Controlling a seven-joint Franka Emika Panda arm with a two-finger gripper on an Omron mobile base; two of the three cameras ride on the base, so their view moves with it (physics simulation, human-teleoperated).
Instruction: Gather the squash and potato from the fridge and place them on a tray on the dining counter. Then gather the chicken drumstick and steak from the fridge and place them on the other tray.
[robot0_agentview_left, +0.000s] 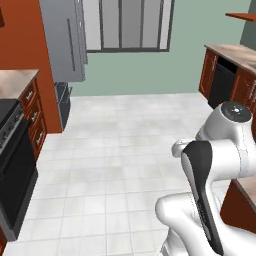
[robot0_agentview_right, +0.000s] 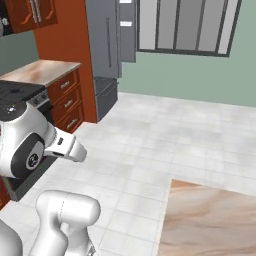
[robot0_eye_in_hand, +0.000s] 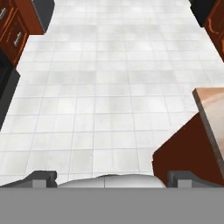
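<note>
your hand (robot0_eye_in_hand: 111, 178) sits at 6 o'clock in the hand view, its two dark fingertips (robot0_eye_in_hand: 43, 177) far apart with nothing between them: spread wide and empty, pointing down over the pale tiled floor (robot0_eye_in_hand: 105, 96).

just past the right fingertip, at about 4 o'clock in that view, you see a corner of the dining counter (robot0_eye_in_hand: 212, 109), its beige marbled worktop over the red-brown base. in the right base view the same worktop lies at 5 o'clock, near the base, and what shows of it is bare stone.

further out, the open floor runs across the middle of both base views. at 9 o'clock in the left base view stands a black oven (robot0_agentview_left: 15, 170) under a wall worktop with red-brown drawers (robot0_agentview_left: 34, 112).

farthest, the fridge (robot0_agentview_right: 106, 47) stands tall and grey against the back wall, at 11 o'clock in the right base view and in the left base view, well apart from your hand, beside a red-brown cabinet panel. one door looks swung out; you cannot make out any food on the shelves from here. a dark-framed window (robot0_agentview_right: 187, 25) is to its right.
</note>
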